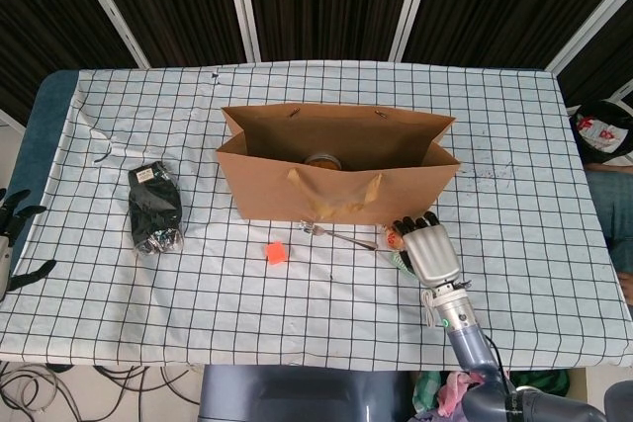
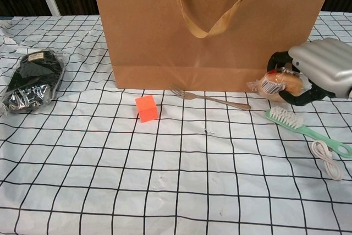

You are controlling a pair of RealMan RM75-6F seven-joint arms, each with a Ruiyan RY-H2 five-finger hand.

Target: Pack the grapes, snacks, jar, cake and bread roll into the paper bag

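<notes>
Inside the paper bag (image 1: 336, 180) sits the jar (image 1: 322, 160); beside it, right hand (image 2: 322, 72) grips the wrapped bread roll (image 2: 280, 82) above the checked tablecloth (image 2: 176, 180); left hand (image 1: 12, 239) hangs loose, fingers spread.

I'm seeing the paper bag (image 1: 336, 177) standing open-topped; the fork (image 2: 209, 98) and green brush (image 2: 305, 130) are crowding the cloth by my right hand (image 2: 322, 70).

bag top: the brown paper bag (image 2: 214, 26) is cut off by the chest view's upper edge
bag contents: only a round lid (image 1: 322, 160) shows inside
left hand (image 1: 10, 239): cropped at left edge
wrapped bread roll (image 2: 280, 82): partly covered by the right hand (image 2: 322, 70)
</notes>
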